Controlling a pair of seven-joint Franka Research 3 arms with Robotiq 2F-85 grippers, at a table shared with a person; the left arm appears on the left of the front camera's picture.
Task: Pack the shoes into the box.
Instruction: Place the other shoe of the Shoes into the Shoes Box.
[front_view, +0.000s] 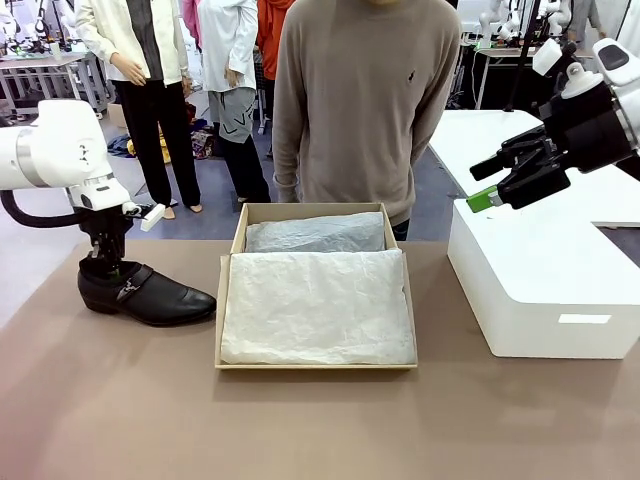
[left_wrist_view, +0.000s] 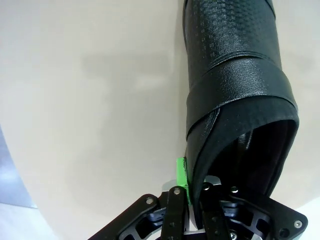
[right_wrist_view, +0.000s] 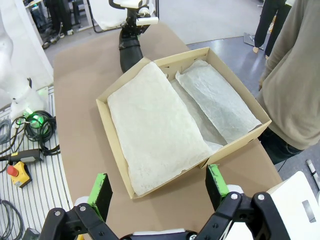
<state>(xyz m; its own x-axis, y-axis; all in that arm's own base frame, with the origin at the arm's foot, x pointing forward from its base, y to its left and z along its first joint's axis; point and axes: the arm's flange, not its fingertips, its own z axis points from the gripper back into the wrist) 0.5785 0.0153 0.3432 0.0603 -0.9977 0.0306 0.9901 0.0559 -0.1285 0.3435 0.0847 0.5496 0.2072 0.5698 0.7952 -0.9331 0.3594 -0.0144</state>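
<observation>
Black leather dress shoe on the table, heel collar clamped in the left gripper (toe pointing away from it) | tan shoebox, tissue-lined, between the two grippers | right gripper spread wide, empty, raised near the white block.

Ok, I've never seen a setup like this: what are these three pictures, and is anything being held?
Two white robot arms work at a brown table, with a person standing at the far side. The front view looks across the table; the other two pictures come from cameras on each arm's wrist. On the table lie a tan box lined with white tissue paper, a black shoe and a white block. The left end effector is shut on the shoe's heel rim. The right end effector hangs open in the air near the block, holding nothing.
</observation>
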